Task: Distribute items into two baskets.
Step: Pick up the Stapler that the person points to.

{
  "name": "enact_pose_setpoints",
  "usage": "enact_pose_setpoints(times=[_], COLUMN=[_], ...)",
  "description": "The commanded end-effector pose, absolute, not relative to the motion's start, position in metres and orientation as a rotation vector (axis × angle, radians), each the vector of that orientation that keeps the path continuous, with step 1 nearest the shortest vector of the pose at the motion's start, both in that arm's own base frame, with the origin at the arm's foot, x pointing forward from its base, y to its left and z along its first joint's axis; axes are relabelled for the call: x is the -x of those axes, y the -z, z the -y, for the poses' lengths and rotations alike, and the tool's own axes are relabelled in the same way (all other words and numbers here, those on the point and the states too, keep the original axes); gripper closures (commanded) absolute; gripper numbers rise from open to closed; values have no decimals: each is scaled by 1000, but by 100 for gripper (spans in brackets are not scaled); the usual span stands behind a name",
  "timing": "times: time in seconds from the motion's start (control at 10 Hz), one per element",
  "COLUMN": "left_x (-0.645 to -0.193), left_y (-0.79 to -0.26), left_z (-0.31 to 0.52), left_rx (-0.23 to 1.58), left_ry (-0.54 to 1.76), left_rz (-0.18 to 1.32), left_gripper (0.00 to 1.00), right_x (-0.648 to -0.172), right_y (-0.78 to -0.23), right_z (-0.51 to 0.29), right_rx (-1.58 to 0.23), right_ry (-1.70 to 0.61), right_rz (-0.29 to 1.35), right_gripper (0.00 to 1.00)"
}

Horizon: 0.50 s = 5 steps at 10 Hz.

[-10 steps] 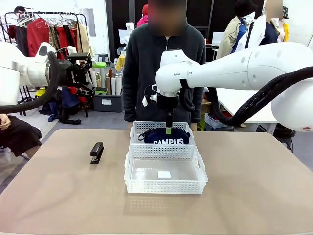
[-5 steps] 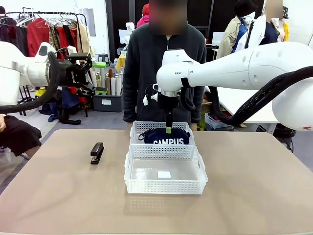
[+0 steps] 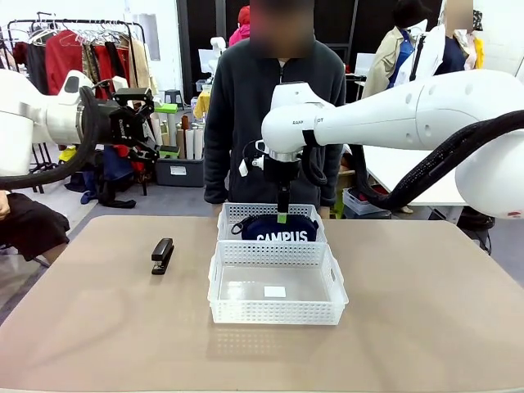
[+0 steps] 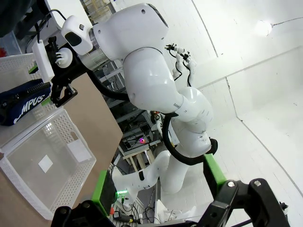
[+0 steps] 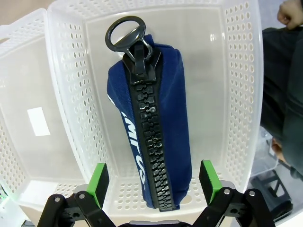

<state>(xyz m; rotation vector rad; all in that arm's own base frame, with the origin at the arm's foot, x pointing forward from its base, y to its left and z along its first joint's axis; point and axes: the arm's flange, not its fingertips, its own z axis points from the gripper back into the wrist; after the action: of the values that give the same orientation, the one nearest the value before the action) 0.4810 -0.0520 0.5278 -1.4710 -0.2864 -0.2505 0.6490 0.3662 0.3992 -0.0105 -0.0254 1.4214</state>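
Right fingers (image 3: pixel 282 209) point straight down just above the pouch (image 3: pixel 278 230), spread wide, empty. Left fingers (image 4: pixel 101 189) hang high, well left of the pouch, likewise spread.

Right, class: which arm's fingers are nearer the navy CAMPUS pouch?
The right: the right fingers hang open just above the pouch in the far basket; the left fingers are raised high, well off to the left.
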Motion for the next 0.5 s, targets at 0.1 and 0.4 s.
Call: enact_pose_setpoints(times=[0.1, 0.4], left_x=[-481, -481], left_y=[-530, -530], left_z=[51, 51], left_rx=[1472, 1472], left_ry=[252, 252], left_rz=[291, 291], left_gripper=[0, 0], right_x=[-649, -649], right_y=[-401, -399], right_z=[-367, -366], right_rx=[22, 10], right_ry=[-1426, -1421], right_rz=[24, 25], right_gripper=[0, 0])
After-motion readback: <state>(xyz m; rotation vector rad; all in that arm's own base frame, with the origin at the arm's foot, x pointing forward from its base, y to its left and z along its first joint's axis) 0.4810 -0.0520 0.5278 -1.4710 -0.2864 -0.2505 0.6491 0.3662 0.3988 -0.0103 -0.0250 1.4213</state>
